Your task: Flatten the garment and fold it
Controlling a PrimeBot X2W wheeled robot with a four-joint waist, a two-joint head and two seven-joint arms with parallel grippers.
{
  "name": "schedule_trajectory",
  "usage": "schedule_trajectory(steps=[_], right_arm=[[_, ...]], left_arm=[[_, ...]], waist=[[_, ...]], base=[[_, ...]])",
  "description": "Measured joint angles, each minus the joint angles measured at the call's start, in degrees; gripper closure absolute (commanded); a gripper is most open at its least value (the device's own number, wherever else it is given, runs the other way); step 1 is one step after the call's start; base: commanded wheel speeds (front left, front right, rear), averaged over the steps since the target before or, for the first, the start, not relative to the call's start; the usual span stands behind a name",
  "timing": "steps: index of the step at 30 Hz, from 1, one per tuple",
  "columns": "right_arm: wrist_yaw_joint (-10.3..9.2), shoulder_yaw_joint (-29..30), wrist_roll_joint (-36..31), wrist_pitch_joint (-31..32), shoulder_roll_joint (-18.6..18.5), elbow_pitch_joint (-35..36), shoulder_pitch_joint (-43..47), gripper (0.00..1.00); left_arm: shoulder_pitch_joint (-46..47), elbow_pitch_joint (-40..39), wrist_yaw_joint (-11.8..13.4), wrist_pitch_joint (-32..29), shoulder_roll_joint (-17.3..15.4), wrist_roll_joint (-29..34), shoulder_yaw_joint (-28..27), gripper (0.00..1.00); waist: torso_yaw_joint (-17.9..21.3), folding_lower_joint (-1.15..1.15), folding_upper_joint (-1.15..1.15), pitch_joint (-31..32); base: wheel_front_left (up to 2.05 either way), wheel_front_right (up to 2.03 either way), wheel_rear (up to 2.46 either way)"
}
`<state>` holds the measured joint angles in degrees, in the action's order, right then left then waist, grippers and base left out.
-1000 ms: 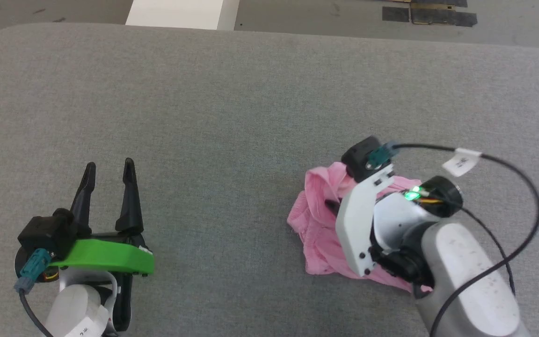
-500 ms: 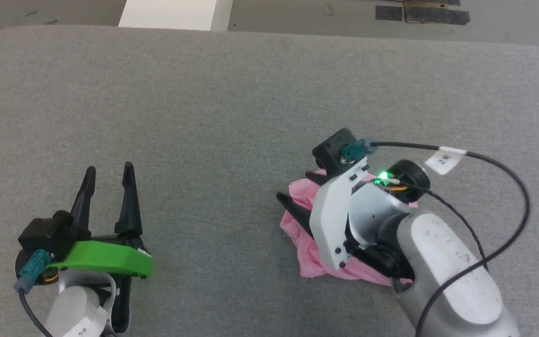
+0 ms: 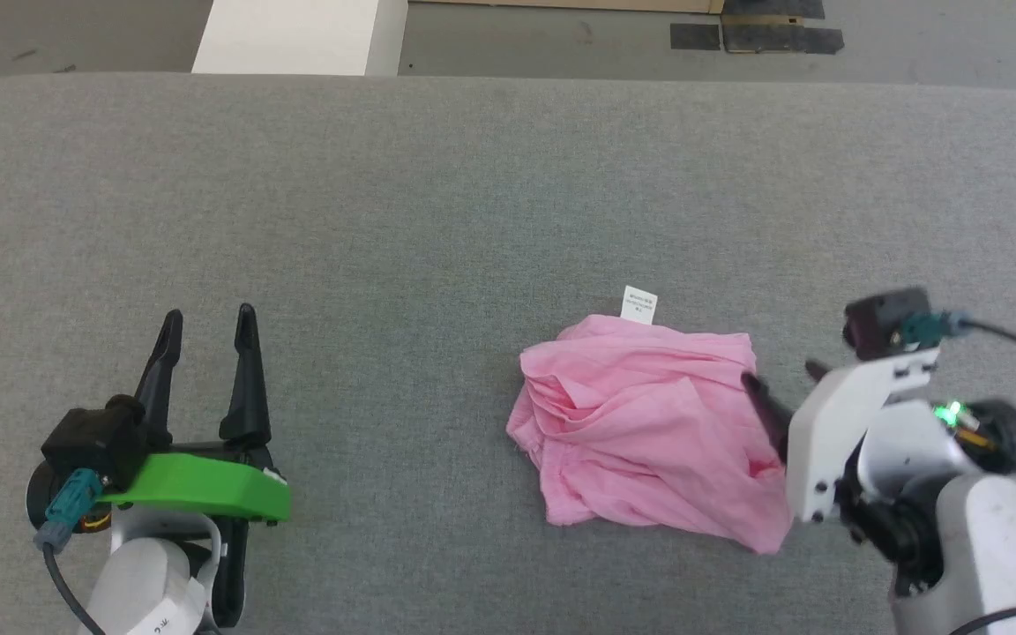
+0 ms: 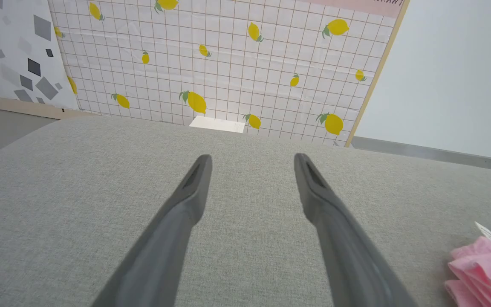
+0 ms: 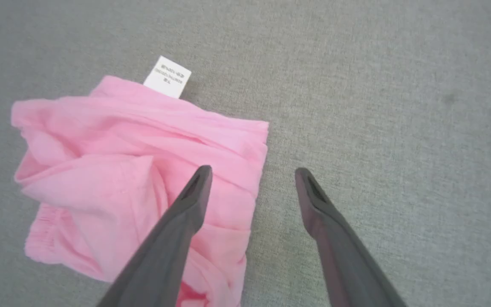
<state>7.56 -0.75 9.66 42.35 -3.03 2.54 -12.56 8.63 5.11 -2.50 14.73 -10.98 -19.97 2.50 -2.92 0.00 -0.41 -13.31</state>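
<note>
The pink garment [image 3: 649, 423] lies crumpled in a loose heap on the grey table, right of centre, its white label tag [image 3: 640, 305] sticking out at the far edge. Just off its right side hovers my right gripper [image 3: 786, 377], open and holding nothing. In the right wrist view the garment [image 5: 134, 170] spreads left of the open gripper [image 5: 253, 171], whose left finger overlaps the cloth's right edge; the tag [image 5: 168, 76] points away. My left gripper [image 3: 209, 316] rests open at the lower left, far from the cloth. The left wrist view has its open gripper [image 4: 252, 158] and a pink corner of the garment [image 4: 480, 268].
The grey fabric-covered table [image 3: 437, 203] stretches wide around the garment. Beyond its far edge stand a white box [image 3: 292, 35] and dark patches on the floor [image 3: 755, 35]. A lemon-patterned panel [image 4: 228, 64] rises behind the table.
My right gripper has let go of the garment and pulled back to the right. The garment now lies uncovered and more spread out. The head camera has shifted slightly.
</note>
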Motion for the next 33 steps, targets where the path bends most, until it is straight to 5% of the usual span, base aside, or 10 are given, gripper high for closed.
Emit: schedule_trajectory(steps=[13,14,15,16,24,33], right_arm=[[0.00,-5.9,0.2,0.2,0.1,-7.8,1.8,0.00],[0.00,-6.0,0.0,0.8,0.1,-8.1,1.4,0.32],[0.00,-6.2,-0.2,1.6,0.1,-8.4,0.8,0.80],[0.00,-6.4,-0.5,2.3,0.1,-8.7,0.3,1.00],[0.00,-10.1,-2.1,6.7,-2.6,-9.1,-3.6,1.00],[0.01,-23.6,1.6,11.2,-16.4,-5.7,-11.8,1.00]], left_arm=[[0.1,0.9,-0.5,0.0,0.0,0.0,0.3,0.00],[0.2,1.0,-0.5,0.0,0.0,0.0,0.3,0.00],[0.2,1.1,-0.5,0.0,0.0,0.0,0.2,0.00],[0.2,1.1,-0.6,0.0,0.0,0.0,0.2,0.00],[0.2,1.0,-0.9,0.0,0.0,0.2,-0.1,0.00],[-0.1,-1.8,-0.2,-0.1,-1.5,0.3,-1.7,0.00]], waist=[[-1.1,0.00,0.00,-1.1],[-1.2,0.00,0.00,-1.1],[-1.2,0.00,0.00,-1.1],[-1.3,0.00,0.00,-1.2],[-0.4,0.00,0.00,-1.1],[6.4,0.00,0.00,-2.0]], base=[[0.00,0.00,0.00],[0.00,0.00,0.00],[0.00,0.00,0.00],[0.00,0.00,0.00],[0.00,0.00,0.00],[0.00,0.00,0.00]])
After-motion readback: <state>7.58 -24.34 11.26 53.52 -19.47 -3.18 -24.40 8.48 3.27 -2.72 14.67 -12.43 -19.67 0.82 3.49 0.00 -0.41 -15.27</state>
